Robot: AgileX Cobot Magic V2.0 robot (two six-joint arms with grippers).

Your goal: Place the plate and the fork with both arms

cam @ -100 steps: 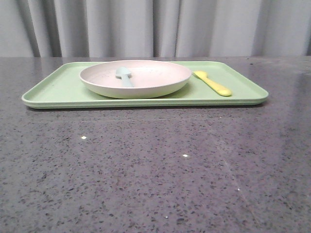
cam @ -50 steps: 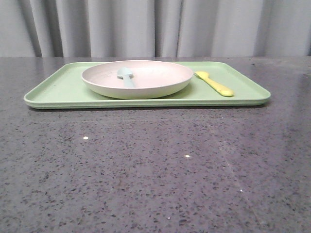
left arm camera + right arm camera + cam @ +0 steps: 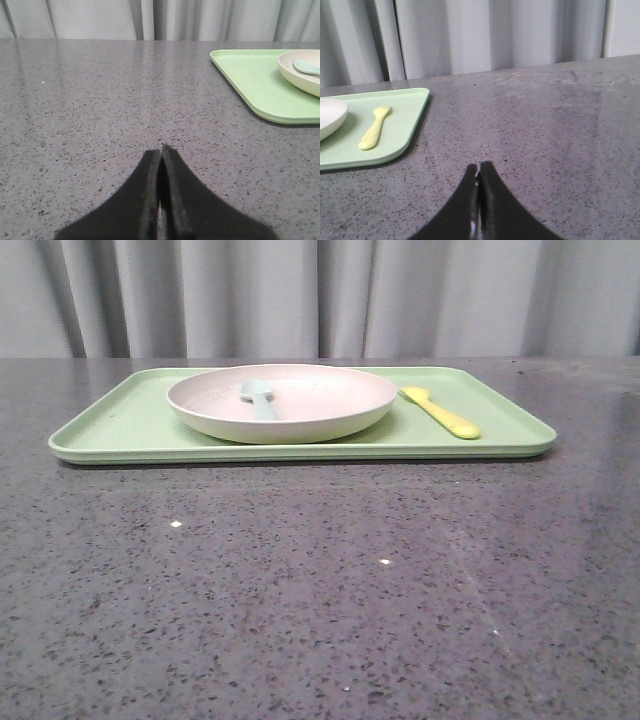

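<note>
Plate (image 3: 282, 400) sits mid-tray (image 3: 120, 425), fork (image 3: 440, 412) just right of it, apart. Left gripper (image 3: 161, 150) fingers pressed together, holding nothing, over bare table (image 3: 320, 580) well left of tray. Right gripper (image 3: 479, 166) likewise closed and empty, well right of fork.

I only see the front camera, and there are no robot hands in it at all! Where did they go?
Observer: The left end effector is over bare table, off to one side of the green tray and not touching it.
Child: Is it holding something?
Observer: No. Its fingers are pressed shut with nothing between them.
Child: And the other hand?
Observer: The right end effector is shut and empty too, over the table beside the tray. The yellow fork lies on the tray, well apart from it.
</note>
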